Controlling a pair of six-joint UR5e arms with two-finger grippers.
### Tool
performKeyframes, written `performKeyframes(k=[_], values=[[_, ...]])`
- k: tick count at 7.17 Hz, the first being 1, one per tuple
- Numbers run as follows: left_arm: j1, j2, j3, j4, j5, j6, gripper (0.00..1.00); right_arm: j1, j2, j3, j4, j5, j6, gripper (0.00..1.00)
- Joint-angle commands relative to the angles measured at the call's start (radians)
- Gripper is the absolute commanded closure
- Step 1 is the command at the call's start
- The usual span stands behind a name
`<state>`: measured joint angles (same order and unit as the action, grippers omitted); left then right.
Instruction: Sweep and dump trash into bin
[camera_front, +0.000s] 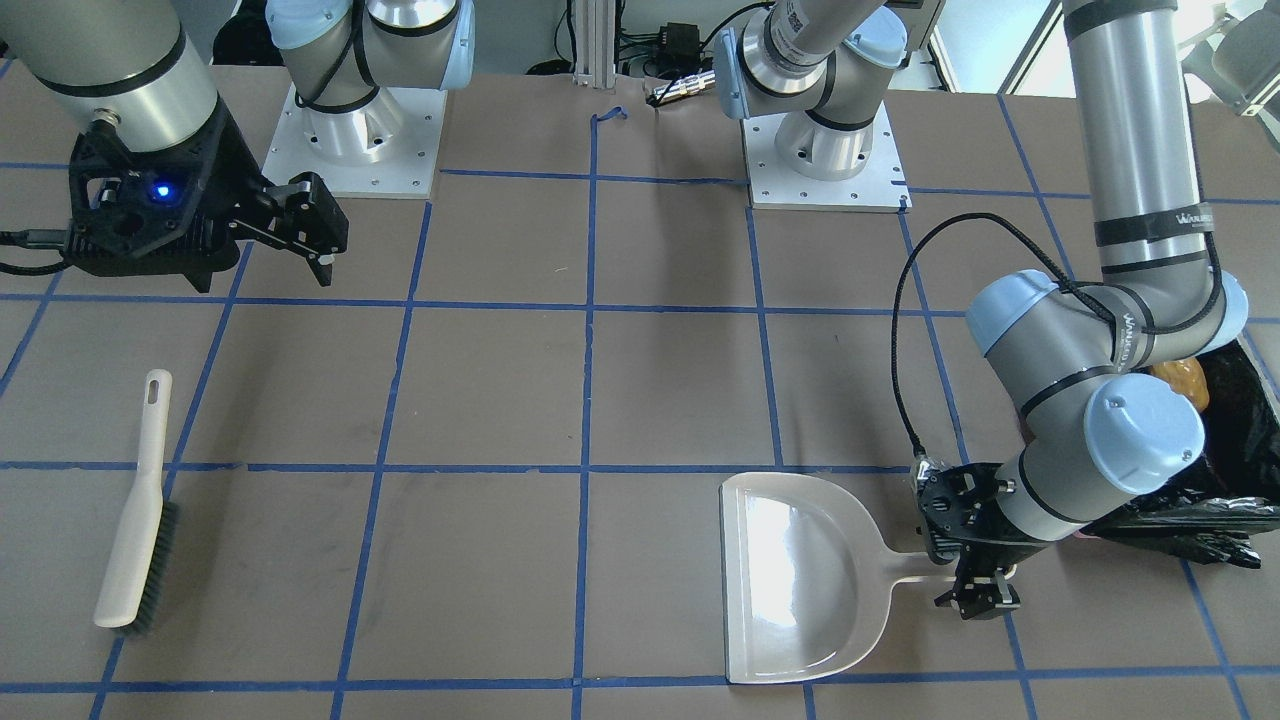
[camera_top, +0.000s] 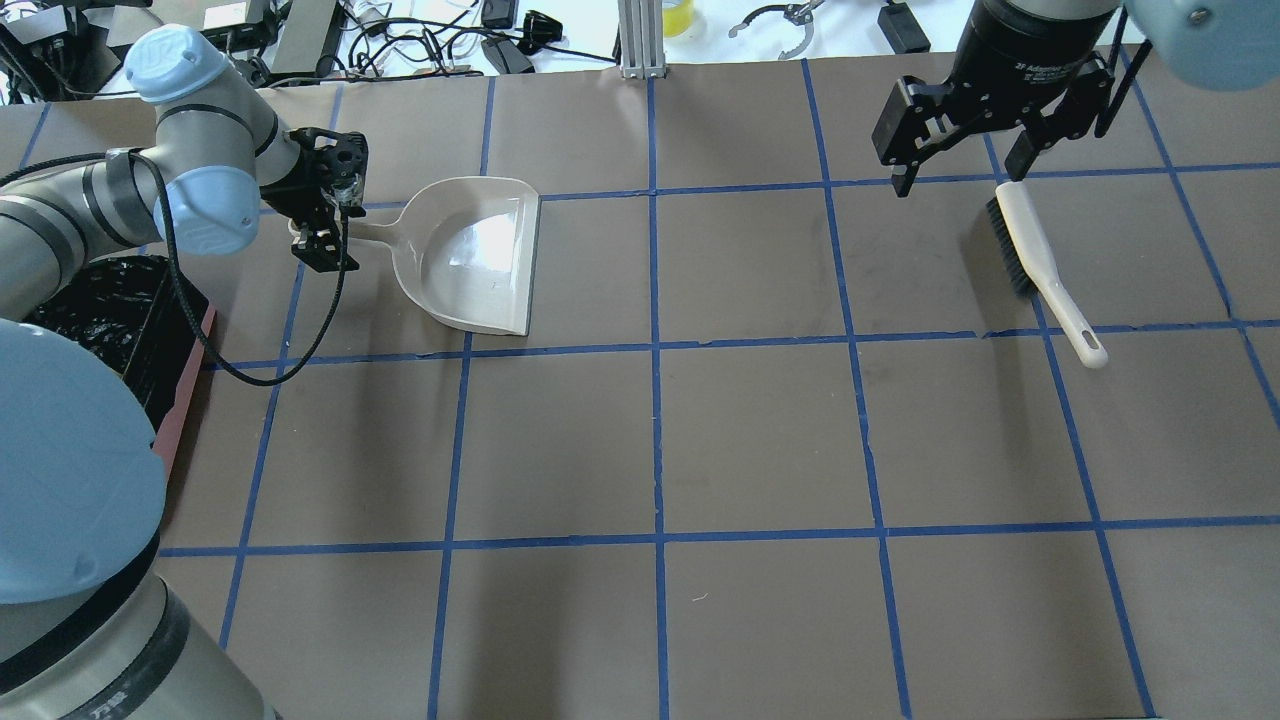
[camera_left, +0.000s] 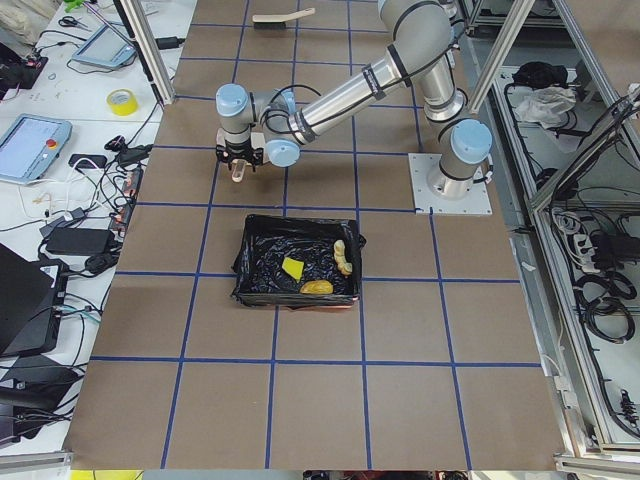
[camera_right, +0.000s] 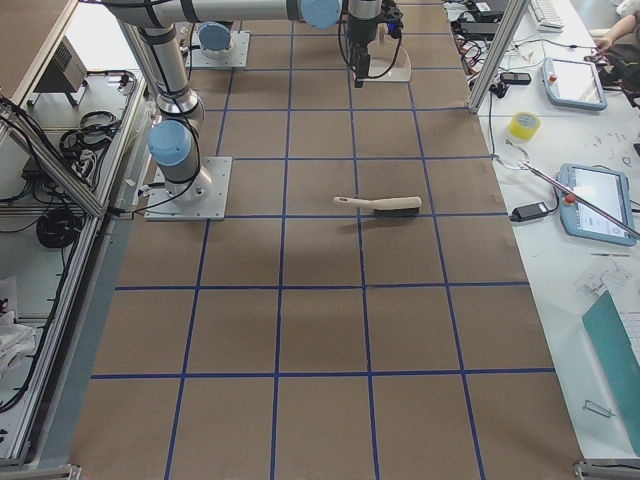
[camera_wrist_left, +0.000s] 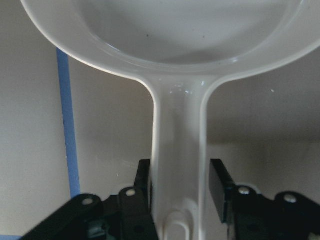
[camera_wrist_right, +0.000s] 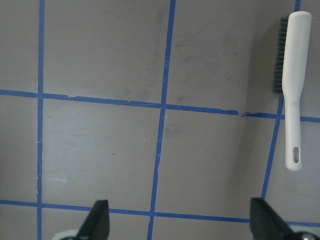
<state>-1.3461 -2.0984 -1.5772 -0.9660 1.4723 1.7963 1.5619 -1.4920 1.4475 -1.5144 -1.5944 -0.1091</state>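
The bin (camera_left: 245, 262), lined with a black bag, holds the trash: a yellow-green wedge (camera_left: 293, 268), a pale cream curved piece (camera_left: 343, 257) and a golden-brown lump (camera_left: 317, 288). The lump also shows in the front-facing view (camera_front: 1182, 380). The off-white dustpan (camera_top: 480, 255) lies flat and empty on the table. My left gripper (camera_wrist_left: 180, 185) straddles its handle (camera_wrist_left: 179, 150), jaws close on either side, with a thin gap at one finger. My right gripper (camera_top: 958, 175) is open and empty, raised above the brush (camera_top: 1040, 265).
The bin (camera_top: 110, 310) stands at the table's left end, beside my left arm. The brush (camera_front: 135, 540) lies on its side near the right end. Cables and devices line the far edge behind the table.
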Motion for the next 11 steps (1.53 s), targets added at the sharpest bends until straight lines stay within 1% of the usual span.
performKeyframes(k=[1, 2, 4, 5, 6, 7, 8, 9, 10, 11], values=[[-0.033, 0.102, 0.002, -0.072, 0.000, -0.009, 0.15, 0.003, -0.005, 0.007, 0.002, -0.007, 0.002, 0.00], [-0.034, 0.180, -0.003, -0.133, -0.009, -0.012, 0.15, 0.003, -0.004, 0.010, -0.003, -0.009, -0.001, 0.00], [-0.038, 0.367, 0.011, -0.340, -0.010, -0.073, 0.15, -0.002, -0.001, 0.013, 0.002, -0.007, -0.015, 0.00], [-0.039, 0.449, -0.001, -0.421, -0.041, -0.136, 0.15, -0.002, -0.001, 0.016, -0.003, 0.002, -0.014, 0.00], [-0.047, 0.518, -0.013, -0.497, -0.061, -0.243, 0.15, 0.000, -0.002, 0.016, -0.006, -0.005, -0.012, 0.00], [-0.050, 0.578, -0.015, -0.567, -0.063, -0.277, 0.13, 0.000, -0.002, 0.016, -0.007, -0.007, -0.014, 0.00], [-0.054, 0.622, -0.015, -0.639, -0.072, -0.358, 0.07, 0.000, -0.002, 0.017, -0.007, -0.006, -0.012, 0.00], [-0.056, 0.624, -0.018, -0.642, -0.082, -0.606, 0.00, -0.002, -0.001, 0.017, -0.007, -0.007, -0.012, 0.00], [-0.057, 0.641, -0.020, -0.660, -0.072, -0.737, 0.00, 0.000, -0.001, 0.017, -0.007, -0.003, -0.009, 0.00], [-0.056, 0.627, -0.020, -0.655, -0.067, -0.887, 0.00, 0.000, -0.001, 0.019, -0.007, 0.001, -0.008, 0.00]])
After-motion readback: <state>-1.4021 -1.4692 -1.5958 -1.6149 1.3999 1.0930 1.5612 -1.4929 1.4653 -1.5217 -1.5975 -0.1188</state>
